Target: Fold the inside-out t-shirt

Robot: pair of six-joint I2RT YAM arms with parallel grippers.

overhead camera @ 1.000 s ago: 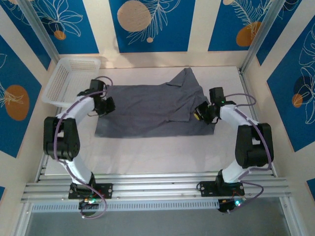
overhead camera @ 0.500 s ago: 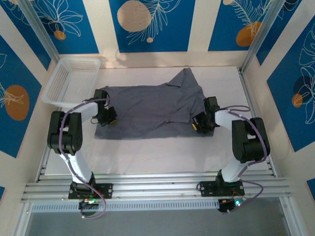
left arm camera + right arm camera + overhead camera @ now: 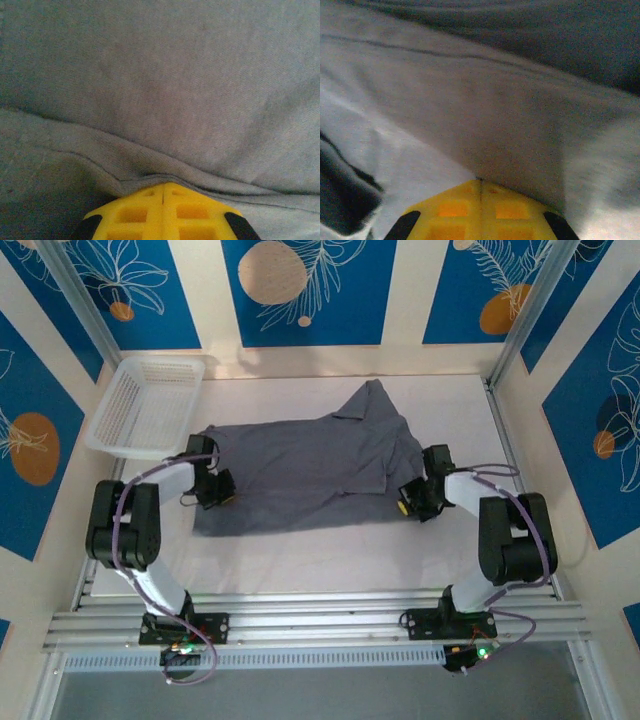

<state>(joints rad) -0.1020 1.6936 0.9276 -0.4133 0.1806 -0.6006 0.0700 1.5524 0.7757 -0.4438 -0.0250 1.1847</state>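
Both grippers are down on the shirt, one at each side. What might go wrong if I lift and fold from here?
The left gripper and right gripper are shut on just a thin fold of the t-shirt, so the cloth may slip out on the lift.
Its far right part is already bunched, so folding could lock in a crooked crease.
The white basket sits close beyond the left arm; a wide swing might clip it.

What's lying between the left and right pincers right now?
The grey t-shirt. In the top view its lower part runs from the left pincer across to the right pincer, with nothing else on that stretch.
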